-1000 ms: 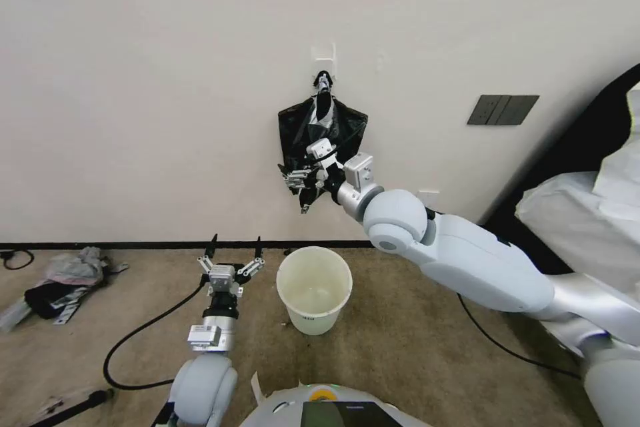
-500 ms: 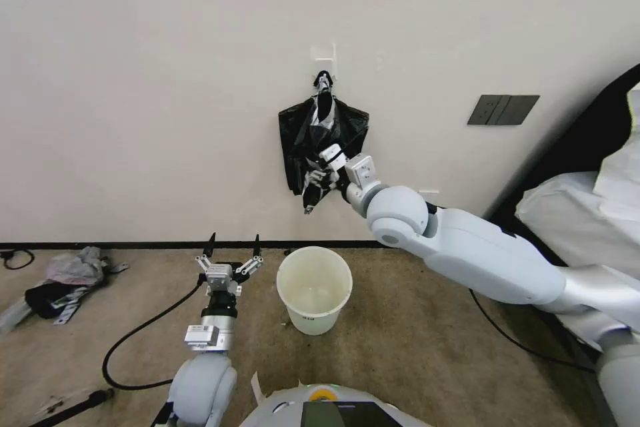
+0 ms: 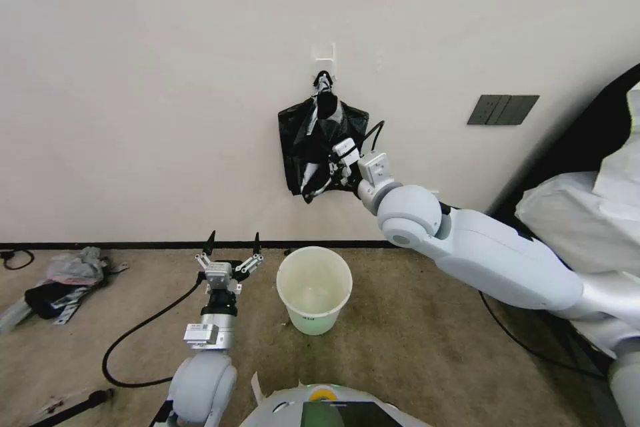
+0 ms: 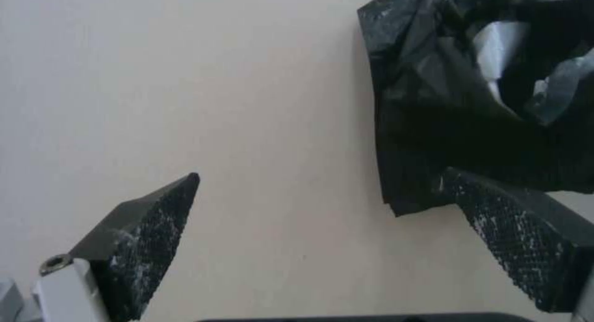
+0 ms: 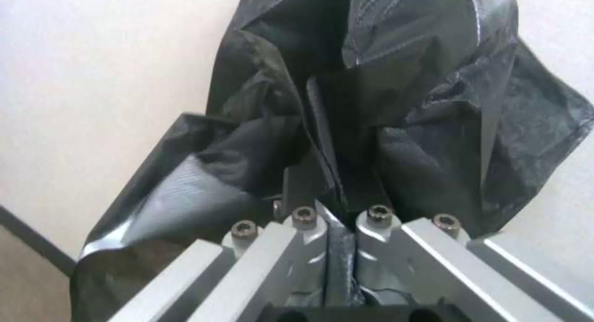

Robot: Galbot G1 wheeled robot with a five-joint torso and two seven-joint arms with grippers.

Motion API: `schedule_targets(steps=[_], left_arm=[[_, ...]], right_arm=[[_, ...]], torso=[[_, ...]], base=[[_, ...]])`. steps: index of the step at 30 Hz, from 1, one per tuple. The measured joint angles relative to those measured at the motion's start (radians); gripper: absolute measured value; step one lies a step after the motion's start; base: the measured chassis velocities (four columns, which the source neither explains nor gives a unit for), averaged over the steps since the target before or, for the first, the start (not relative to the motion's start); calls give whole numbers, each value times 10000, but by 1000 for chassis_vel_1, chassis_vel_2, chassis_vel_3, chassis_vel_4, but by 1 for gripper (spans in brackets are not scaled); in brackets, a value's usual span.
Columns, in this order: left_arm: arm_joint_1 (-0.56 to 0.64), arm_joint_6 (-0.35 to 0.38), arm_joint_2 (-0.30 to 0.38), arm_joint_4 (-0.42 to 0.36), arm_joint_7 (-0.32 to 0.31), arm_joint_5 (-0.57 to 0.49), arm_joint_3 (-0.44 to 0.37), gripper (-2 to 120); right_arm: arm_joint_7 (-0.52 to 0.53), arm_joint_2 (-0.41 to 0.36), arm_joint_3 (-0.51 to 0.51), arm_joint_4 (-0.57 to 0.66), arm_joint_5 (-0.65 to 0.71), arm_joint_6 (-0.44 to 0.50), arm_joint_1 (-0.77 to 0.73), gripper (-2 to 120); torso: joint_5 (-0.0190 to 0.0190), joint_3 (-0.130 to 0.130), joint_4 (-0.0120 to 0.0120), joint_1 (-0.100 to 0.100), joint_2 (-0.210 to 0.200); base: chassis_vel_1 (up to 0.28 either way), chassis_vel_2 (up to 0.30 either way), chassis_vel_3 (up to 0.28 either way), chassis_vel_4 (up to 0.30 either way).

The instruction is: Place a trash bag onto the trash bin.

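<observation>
One gripper was doing the work: the right gripper (image 3: 331,171), raised at the wall, had its jaws drawn together on a fold of black plastic, which the right wrist view showed running down between the closed finger bases. That pinch sat low on the hanging plastic, probably because the lower edges hung loose there while the top was held fast. What it held looked like the trash bag (image 5: 260,141), a single glossy, crinkled sheet bulging out ahead of the gripper. Whether the gripper had only one layer or several could not be told. Behind it hung the bundle of black bags (image 3: 308,130), gathered to a point at a white wall hook (image 3: 324,55), so that a bag could be pulled off downward and outward. Directly below, on the brown carpet just in front of the wall's dark skirting, stood the cream-white trash bin (image 3: 314,320), upright, unlined, its mouth open toward the bundle, a sensible spot for a short carry.

The left gripper (image 3: 233,250) waited low beside the bin, well apart from the bag, pointing up at the wall with its dark textured fingertips (image 4: 148,229) spread wide and holding nothing, apparently ready to help open the bag.
</observation>
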Motion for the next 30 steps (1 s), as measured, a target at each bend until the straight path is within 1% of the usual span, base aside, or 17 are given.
schedule_targets(steps=[6,8,9,11,13,14,16,17,19,20,21,23,24,25,26,27,30], left_arm=[[-420,607,618,-390,-8,-884,6,100],[-1220,1223,1698,-623,-99,-2094,-2,100],[-1499,1383,2084,-646,-121,-2347,21,100],[-1499,1383,2084,-646,-121,-2347,21,100],[-2676,1842,3529,-626,-180,-3085,205,100],[-2676,1842,3529,-626,-180,-3085,205,100],[-4008,2230,4739,-380,-279,-3783,578,100],[-4008,2230,4739,-380,-279,-3783,578,100],[-4911,2405,5425,-122,-312,-4159,1012,100],[-6166,2589,6144,203,-342,-4585,1811,100],[-6166,2589,6144,203,-342,-4585,1811,100],[-7814,2749,6769,566,-361,-4957,2994,100],[-8345,2792,6924,688,-367,-5051,3413,100],[-8345,2792,6924,688,-367,-5051,3413,100],[-9044,2873,7103,860,-373,-5184,3994,100],[-9044,2873,7103,860,-373,-5184,3994,100],[-11278,3199,7389,1405,-431,-5433,5823,100]], right_arm=[[-837,5,1384,207,-492,1306,-1539,0],[-1268,66,2126,377,-883,1870,-2570,0],[-1322,117,2251,422,-1005,1946,-2783,0],[-1322,117,2251,422,-1005,1946,-2783,0],[-1488,329,2641,502,-1432,2241,-3392,0],[-1488,329,2641,502,-1432,2241,-3392,0],[-1644,409,2948,514,-1691,2509,-3769,0],[-1644,409,2948,514,-1691,2509,-3769,0],[-1725,423,3116,550,-1839,2666,-3977,0],[-1819,438,3257,609,-2043,2752,-4188,0],[-1819,438,3257,609,-2043,2752,-4188,0],[-1871,471,3378,657,-2202,2803,-4366,0],[-1882,476,3415,669,-2237,2810,-4413,0],[-1882,476,3415,669,-2237,2810,-4413,0],[-1893,479,3479,687,-2282,2816,-4487,0],[-1893,479,3479,687,-2282,2816,-4487,0],[-1921,468,3650,747,-2351,2825,-4645,0]], torso=[[1,0,1,0,0],[-1,0,-3,0,0],[1,-1,-2,0,0],[1,-1,-2,0,0],[-2,0,2,0,0],[-2,0,2,0,0],[-3,0,-1,0,0],[-3,0,-1,0,0],[-2,0,1,0,0],[-4,1,1,0,0],[-4,1,1,0,0],[0,1,-3,0,0],[1,1,-6,1,0],[1,1,-6,1,0],[2,1,-5,0,0],[2,1,-5,0,0],[1,1,0,0,0]], base=[[0,0,0,0],[0,0,0,0],[0,0,0,0],[0,0,0,0],[0,0,0,0],[0,0,0,0],[0,0,0,0],[0,0,0,0],[0,0,0,0],[0,0,0,0],[0,0,0,0],[0,0,0,0],[0,0,0,0],[0,0,0,0],[0,0,0,0],[0,0,0,0],[0,0,0,0]])
